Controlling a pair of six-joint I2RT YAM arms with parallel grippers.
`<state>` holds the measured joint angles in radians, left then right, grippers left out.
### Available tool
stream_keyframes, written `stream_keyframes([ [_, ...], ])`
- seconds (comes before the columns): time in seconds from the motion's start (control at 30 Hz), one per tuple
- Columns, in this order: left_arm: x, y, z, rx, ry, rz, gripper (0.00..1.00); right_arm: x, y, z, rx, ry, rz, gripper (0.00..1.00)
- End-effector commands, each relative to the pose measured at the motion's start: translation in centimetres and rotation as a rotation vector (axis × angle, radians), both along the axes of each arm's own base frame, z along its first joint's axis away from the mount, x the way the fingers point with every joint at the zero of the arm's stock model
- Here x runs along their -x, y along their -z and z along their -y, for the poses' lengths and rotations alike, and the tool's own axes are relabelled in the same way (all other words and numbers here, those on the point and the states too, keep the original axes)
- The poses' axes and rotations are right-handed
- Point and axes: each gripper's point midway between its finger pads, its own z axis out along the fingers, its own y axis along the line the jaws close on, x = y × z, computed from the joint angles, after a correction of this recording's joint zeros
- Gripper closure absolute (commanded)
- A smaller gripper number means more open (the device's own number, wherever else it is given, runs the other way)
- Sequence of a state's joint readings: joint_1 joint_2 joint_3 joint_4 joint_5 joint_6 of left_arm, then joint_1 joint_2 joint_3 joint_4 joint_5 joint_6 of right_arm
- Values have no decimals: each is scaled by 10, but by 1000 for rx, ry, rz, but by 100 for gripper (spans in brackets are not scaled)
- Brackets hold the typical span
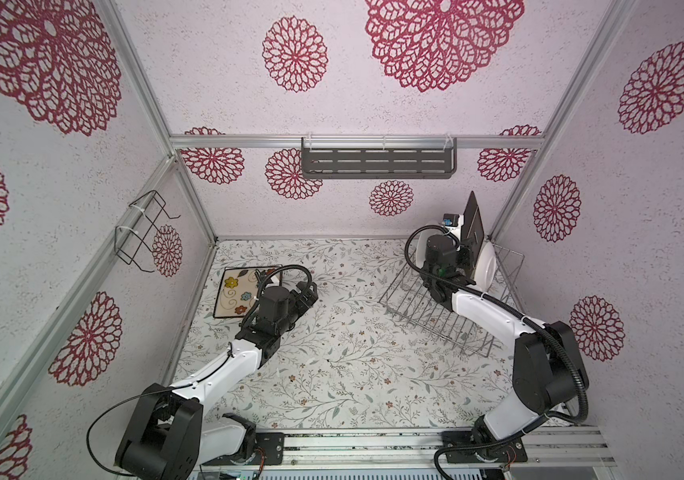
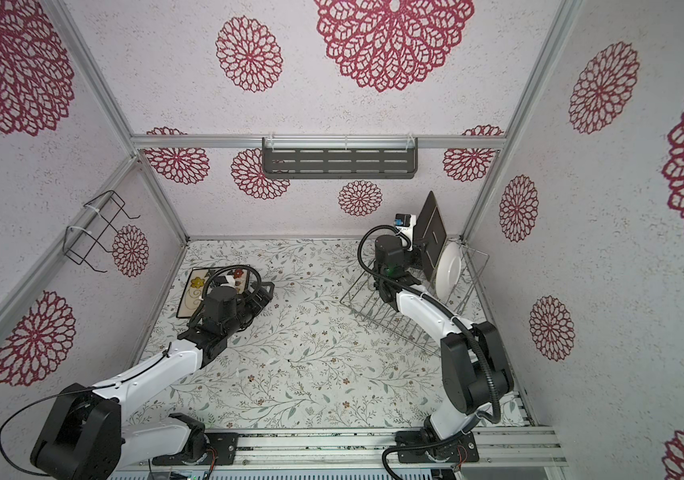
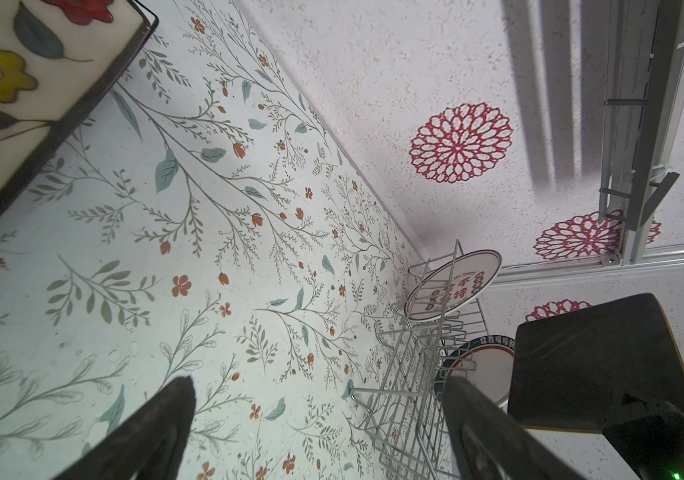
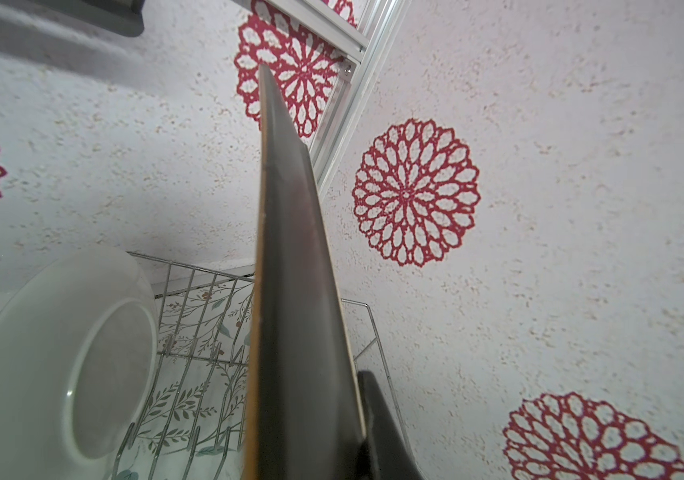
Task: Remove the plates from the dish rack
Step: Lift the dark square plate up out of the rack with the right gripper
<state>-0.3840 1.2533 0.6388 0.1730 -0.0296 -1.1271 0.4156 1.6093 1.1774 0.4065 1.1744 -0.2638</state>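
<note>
The silver wire dish rack [image 1: 427, 316] [image 2: 390, 320] stands at the back right of the table. My right gripper [image 4: 311, 382] is shut on a dark-backed square plate [image 1: 473, 224] [image 4: 294, 291], held upright and lifted above the rack. Behind it a round white plate [image 1: 487, 266] [image 4: 61, 353] stands in the rack. The left wrist view shows two round plates in the rack, one with red characters [image 3: 452, 286] and one teal-rimmed [image 3: 485, 365]. A flowered square plate [image 1: 236, 295] [image 3: 20, 83] lies face up at the left. Beside it my left gripper [image 1: 310, 292] [image 3: 319, 386] is open and holds nothing.
A dark grey slotted shelf [image 1: 377, 163] hangs on the back wall above the table. A small black wire holder [image 1: 140, 232] is tied to the left wall's frame. The rack sits close to the right wall and an aluminium corner post [image 1: 510, 208].
</note>
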Motion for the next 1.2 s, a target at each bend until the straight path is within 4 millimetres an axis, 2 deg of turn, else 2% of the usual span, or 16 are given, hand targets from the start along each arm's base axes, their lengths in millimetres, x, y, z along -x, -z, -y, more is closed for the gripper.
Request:
stream_keyframes([
  [0.0,-1,-22,6,16,18,45,3,32,-88,11,-126,39,291,100],
  [0.27,1,-29,9,18,24,56,3,56,-123,1,-165,-47,360,100],
  [0.57,6,-41,15,21,30,77,3,93,-155,-1,-329,-219,454,100],
  [0.73,11,-45,19,35,33,89,3,107,-150,-28,-558,-495,483,100],
  [0.97,15,-62,24,109,60,131,3,136,-140,-50,-897,-721,570,100],
  [1.17,28,-73,17,142,54,166,3,141,-118,-87,-1146,-899,517,100],
])
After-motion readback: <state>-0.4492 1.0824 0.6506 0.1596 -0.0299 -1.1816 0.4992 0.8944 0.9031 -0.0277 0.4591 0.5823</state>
